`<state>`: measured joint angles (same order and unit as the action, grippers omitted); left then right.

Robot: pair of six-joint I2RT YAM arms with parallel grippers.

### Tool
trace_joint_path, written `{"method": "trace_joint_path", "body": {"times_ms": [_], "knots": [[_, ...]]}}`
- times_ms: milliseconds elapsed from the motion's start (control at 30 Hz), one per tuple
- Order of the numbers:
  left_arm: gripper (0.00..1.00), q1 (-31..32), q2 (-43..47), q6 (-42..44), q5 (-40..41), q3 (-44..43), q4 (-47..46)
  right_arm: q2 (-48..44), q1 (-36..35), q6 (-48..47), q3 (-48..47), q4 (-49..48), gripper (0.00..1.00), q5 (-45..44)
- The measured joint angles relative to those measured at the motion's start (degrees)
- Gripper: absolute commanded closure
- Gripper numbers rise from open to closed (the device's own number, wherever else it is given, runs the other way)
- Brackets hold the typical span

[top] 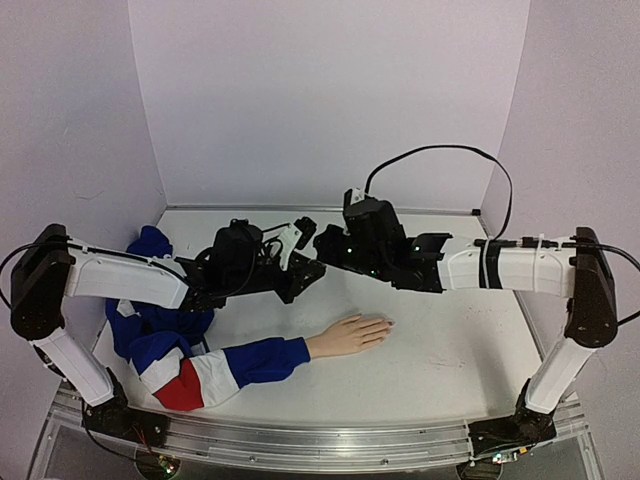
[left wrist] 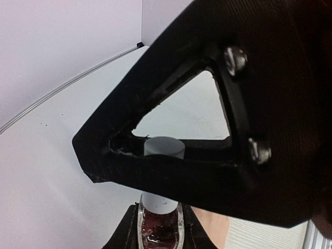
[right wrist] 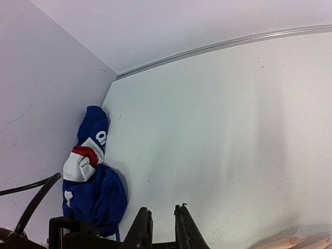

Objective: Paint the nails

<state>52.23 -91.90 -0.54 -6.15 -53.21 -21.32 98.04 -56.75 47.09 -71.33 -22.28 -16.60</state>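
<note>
Top external: peach plastic mannequin hand (top: pixel 345 335) in a blue, white and red fabric sleeve (top: pixel 240 362) lies flat on the white table (top: pixel 440 350). Its tiny pale nails (top: pixel 384 323) are at the right end, near side of both grippers, untouched. Left wrist: left gripper (top: pixel 303 272) clamps a small dark glass polish bottle (left wrist: pixel 160 228). Right gripper (right wrist: pixel 161 220) is narrow, pinched on the bottle's pale cylindrical cap (left wrist: pixel 164 147).

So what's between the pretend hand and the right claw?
Just bare table between the mannequin hand and the right gripper, shown in the top view.
</note>
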Motion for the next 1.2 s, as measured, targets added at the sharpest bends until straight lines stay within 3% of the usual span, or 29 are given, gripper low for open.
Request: {"method": "trace_joint_path", "body": {"times_ms": [100,167,267,333,433,567,800,900,1000,1200], "knots": [[1.0,0.9,0.2,0.5,1.3,0.7,-1.1,-0.3,-1.2,0.5,0.0,0.9,0.98,-3.6],[1.0,1.2,1.4,0.5,1.3,2.2,-2.9,-1.3,-1.8,0.1,0.3,0.7,0.76,-3.8],[1.0,1.6,4.7,-0.3,1.1,5.2,-4.9,-3.5,-2.9,-1.7,1.0,0.8,0.58,-1.8],[1.0,0.6,7.3,-1.4,1.4,6.7,-4.5,-5.7,-3.0,-4.1,1.6,1.4,0.48,2.4],[1.0,-0.6,10.4,-2.7,0.1,7.1,-1.7,-8.8,-0.9,-7.1,1.9,1.2,0.25,11.1],[1.0,-1.5,13.9,-4.0,-6.6,7.1,3.3,-11.9,6.2,-12.8,2.6,-0.3,0.11,25.7],[1.0,-3.3,18.6,-7.7,-24.7,6.8,7.1,-10.5,9.8,-19.6,2.6,-1.9,0.18,49.6],[1.0,-3.4,18.9,-9.7,-31.1,5.4,7.6,-9.1,9.5,-20.4,2.6,-4.4,0.27,58.1],[1.0,-3.4,18.7,-11.7,-36.9,3.7,7.9,-8.0,9.4,-19.7,2.8,-8.6,0.44,64.5],[1.0,-3.4,17.4,-13.8,-42.0,1.7,7.9,-6.6,8.8,-17.8,2.8,-14.5,0.66,70.0]]}}
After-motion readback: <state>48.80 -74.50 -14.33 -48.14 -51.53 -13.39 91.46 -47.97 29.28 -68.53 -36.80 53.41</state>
